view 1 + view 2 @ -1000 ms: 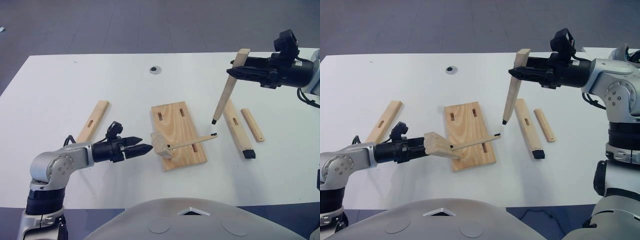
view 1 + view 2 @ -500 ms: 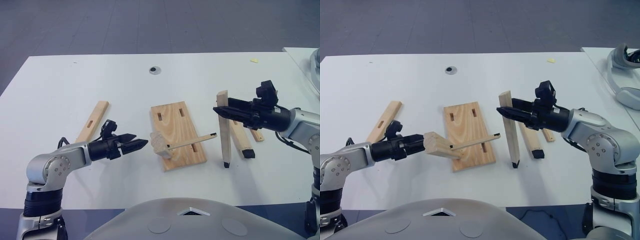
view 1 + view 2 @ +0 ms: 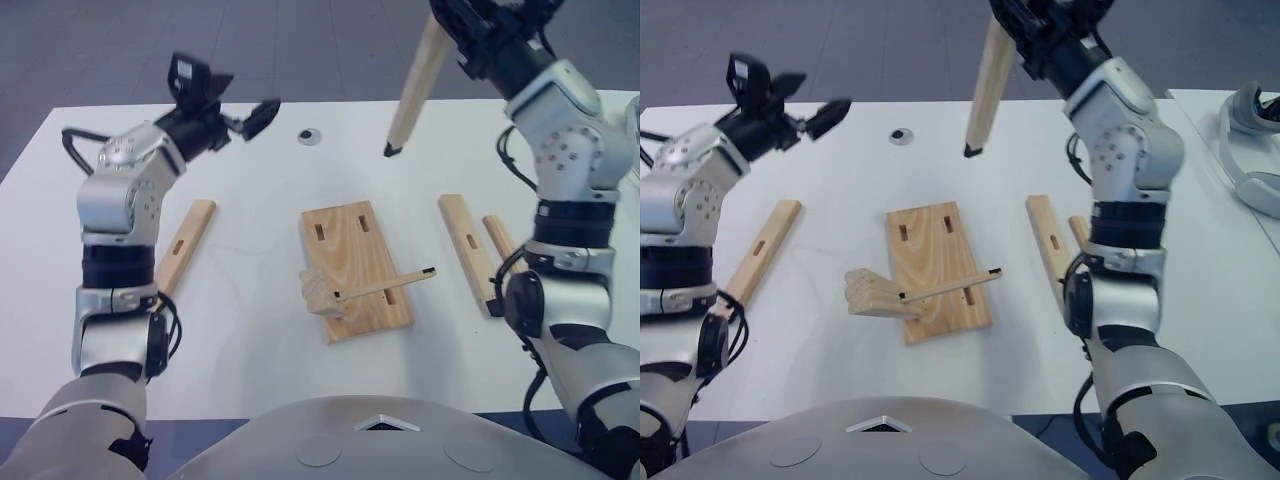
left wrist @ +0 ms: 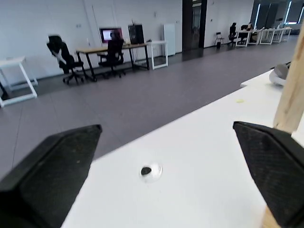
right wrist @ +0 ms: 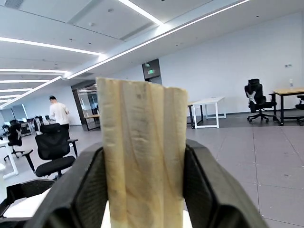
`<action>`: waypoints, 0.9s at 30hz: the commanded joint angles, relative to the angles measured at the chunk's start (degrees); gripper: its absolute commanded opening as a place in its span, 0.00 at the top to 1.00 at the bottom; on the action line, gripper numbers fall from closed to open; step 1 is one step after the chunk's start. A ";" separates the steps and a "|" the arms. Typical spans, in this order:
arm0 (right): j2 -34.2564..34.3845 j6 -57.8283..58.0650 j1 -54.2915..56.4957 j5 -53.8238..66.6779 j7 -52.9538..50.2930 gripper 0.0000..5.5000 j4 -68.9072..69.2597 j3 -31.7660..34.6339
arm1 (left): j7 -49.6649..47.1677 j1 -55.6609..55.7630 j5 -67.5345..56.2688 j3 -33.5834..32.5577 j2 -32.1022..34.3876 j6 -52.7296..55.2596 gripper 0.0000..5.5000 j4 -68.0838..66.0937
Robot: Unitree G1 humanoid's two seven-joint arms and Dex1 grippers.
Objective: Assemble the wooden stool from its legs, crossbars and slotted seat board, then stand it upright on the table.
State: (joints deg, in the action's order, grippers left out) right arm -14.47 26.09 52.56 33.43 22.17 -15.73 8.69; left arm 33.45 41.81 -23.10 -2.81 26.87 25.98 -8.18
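Note:
The slotted seat board [image 3: 352, 262] lies flat mid-table. On its near end rests a wooden leg [image 3: 318, 291] with a thin crossbar [image 3: 388, 285] sticking out to the right. Another leg [image 3: 185, 246] lies left of the board. A third leg [image 3: 466, 250] and a short crossbar [image 3: 497, 240] lie to its right. My right gripper [image 5: 142, 190] is raised high over the table's far side, shut on a fourth leg [image 3: 417, 82] that hangs tilted, black tip down. My left gripper [image 3: 815, 95] is held up at the back left, open and holding nothing.
A small round grommet [image 3: 311, 138] sits in the white table [image 3: 250, 200] near its far edge. A white headset [image 3: 1255, 110] lies on a neighbouring table at the right. Bare table surface lies in front of the board and at the back left.
Both arms have lifted. The left gripper rose from beside the leg on the board to the back left. The right gripper carried its leg from near the table to high above the far edge.

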 commanded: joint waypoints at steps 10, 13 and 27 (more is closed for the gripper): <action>9.61 -6.79 11.48 -3.13 -0.44 0.62 -12.21 0.81 | 2.49 3.84 0.50 4.16 -7.99 2.24 0.07 -0.89; 9.60 -1.25 9.51 -0.01 -0.58 0.62 -5.11 1.39 | -0.62 3.71 4.97 3.91 -7.09 -1.09 0.07 -3.72; 1.97 14.65 2.25 5.43 -1.16 0.62 9.61 4.07 | -2.69 0.70 7.98 1.74 -6.85 -4.28 0.07 -7.10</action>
State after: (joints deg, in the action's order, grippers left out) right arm -10.38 39.04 55.68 38.73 20.74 -7.51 12.19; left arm 31.70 43.36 -16.04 0.10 18.76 22.17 -14.36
